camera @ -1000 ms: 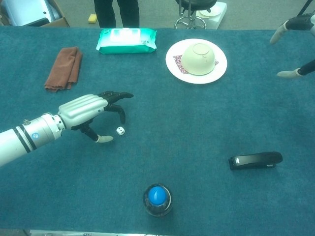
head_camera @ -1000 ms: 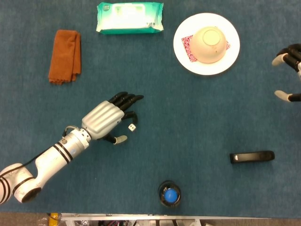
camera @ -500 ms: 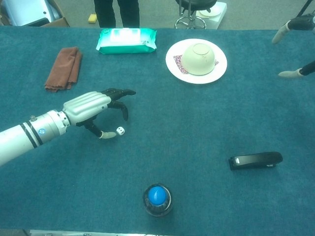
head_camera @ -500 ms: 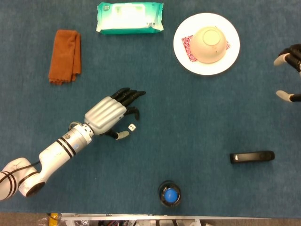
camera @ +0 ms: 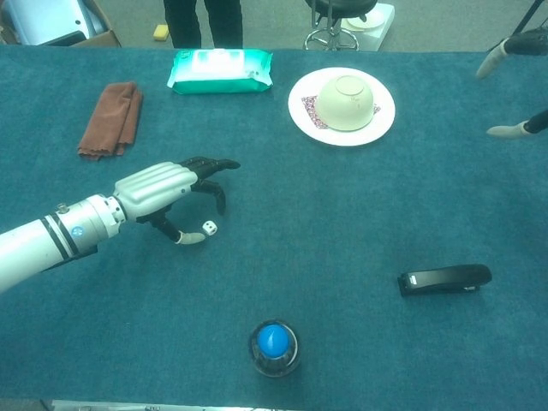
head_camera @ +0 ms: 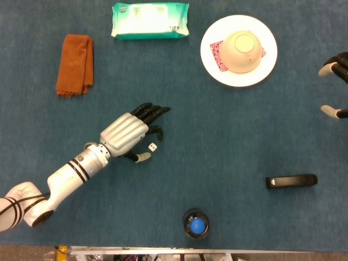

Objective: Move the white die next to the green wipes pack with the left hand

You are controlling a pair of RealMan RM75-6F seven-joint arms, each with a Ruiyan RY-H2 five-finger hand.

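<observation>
The white die [head_camera: 153, 147] lies on the cloth just beyond the thumb tip of the left hand [head_camera: 129, 135], under its spread, empty fingers; it looks small, hard and light (likely to skid or roll), so a pinch on two opposite faces seems best. The green wipes pack [head_camera: 150, 20] sits well ahead of the hand, the path looking unobstructed, with a brown cloth [head_camera: 75, 64] off to its left and a plate [head_camera: 213, 64] with an upturned bowl [head_camera: 241, 51] to its right.

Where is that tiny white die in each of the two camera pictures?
Head view: the white die lies left of centre on the blue table, just by the left hand.
Chest view: the white die lies left of centre, just below the left hand.
Shared landmark: the green wipes pack, at the far edge above the die.
</observation>
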